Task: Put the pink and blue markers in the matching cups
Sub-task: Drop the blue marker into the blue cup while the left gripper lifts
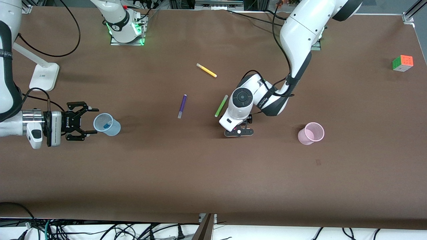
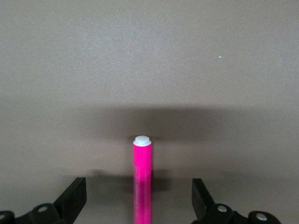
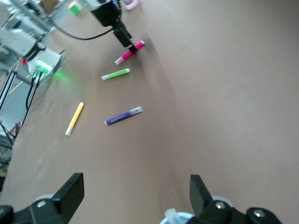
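On table: left hand [image 2: 140,205] wide astride slim pink marker [image 2: 142,182] | right hand [image 1: 87,120] wide

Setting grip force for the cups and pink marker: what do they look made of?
Blue cup and pink cup: likely thin translucent plastic, since the blue marker shows through the wall. Pink marker: probably smooth, slightly glossy plastic with a pale cap.

Right gripper [image 3: 135,196] fingers spread wide, over bare brown table [image 3: 224,102], with a sliver of blue cup [image 3: 180,218] rim and a pale pen end poking up. Farther off: purple pen [image 3: 123,116], yellow pen [image 3: 74,118], lime green pen [image 3: 116,74], and left gripper [image 3: 133,48] down around the pink marker [image 3: 129,52].
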`<state>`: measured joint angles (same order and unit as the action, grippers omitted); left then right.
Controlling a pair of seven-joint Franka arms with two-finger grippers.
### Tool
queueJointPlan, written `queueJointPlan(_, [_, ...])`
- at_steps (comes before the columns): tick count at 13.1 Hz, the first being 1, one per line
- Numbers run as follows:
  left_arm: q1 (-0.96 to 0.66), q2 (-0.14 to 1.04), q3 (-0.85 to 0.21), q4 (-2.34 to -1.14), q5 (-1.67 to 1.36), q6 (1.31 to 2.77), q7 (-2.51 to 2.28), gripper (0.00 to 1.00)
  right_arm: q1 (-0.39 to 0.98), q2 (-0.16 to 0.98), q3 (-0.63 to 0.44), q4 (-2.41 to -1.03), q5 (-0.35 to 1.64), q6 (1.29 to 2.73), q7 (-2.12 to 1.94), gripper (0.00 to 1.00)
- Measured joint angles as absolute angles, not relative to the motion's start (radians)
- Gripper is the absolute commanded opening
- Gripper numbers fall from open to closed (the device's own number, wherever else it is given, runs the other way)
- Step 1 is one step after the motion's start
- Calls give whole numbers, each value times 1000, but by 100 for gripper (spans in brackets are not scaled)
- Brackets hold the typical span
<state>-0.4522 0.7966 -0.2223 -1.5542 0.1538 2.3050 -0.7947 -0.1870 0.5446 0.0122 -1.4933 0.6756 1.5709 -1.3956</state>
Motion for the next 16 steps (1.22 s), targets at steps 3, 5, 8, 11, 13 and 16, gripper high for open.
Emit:
queueJointPlan(3, [-457,825,-222,-1554,155,2358,-815,47,-156,526,14,-1419,581,1571,-1062,100])
queueJointPlan(5, [-457,829,-220,-1552,155,2364,-820,15,-144,524,14,-1381,550,1564,-892,100])
queueJointPlan(8, [-455,825,-216,-1543,155,2364,-822,0,-134,522,17,-1349,481,1558,-666,100])
queueJointPlan(11, [-454,822,-213,-1540,155,2363,-843,0,-80,493,28,-1309,390,1526,-408,100])
queueJointPlan(13, [-446,813,-211,-1531,155,2350,-866,0,-40,474,30,-1283,330,1489,-248,100])
queueJointPlan(16, [-379,724,-217,-1498,155,2172,-811,0,4,456,30,-1248,260,1448,-44,100])
